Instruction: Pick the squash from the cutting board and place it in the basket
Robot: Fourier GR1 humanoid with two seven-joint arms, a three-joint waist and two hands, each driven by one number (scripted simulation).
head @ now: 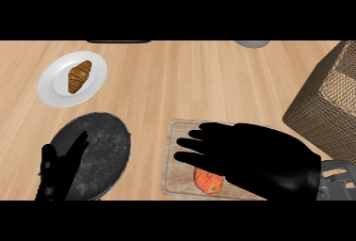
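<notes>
The squash (207, 181), orange and small, lies on the board (182, 129) toward the board's near end, close to the near edge of the tabletop (195, 80) and right of middle. Only part of it shows. The right hand (261, 157) is spread over it, palm down, and covers most of the board. Its fingers (191, 157) are straight and point left, so the hand is open and grips nothing. I cannot tell from here whether the palm touches the squash or hangs just above it.

The basket (327, 103), woven and tall, stands at the right edge, near the board's far right corner but apart from it.

As I see it, the pick is not yet made. To do it well, the hand should settle so that the squash sits between thumb and fingers, not under the heel of the palm, and close round its middle. The squash looks rounded and could roll on the flat board if nudged from one side only. Then lift straight up before swinging right, high enough to pass the basket's wall, and let go only once the hand is over the opening.

The left hand (55, 174) rests open, fingers up, at the near left corner, over the edge of a dark plate (104, 141). Toward the far left a white plate (52, 84) holds a croissant (78, 75). Neither lies in the path to the basket.
</notes>
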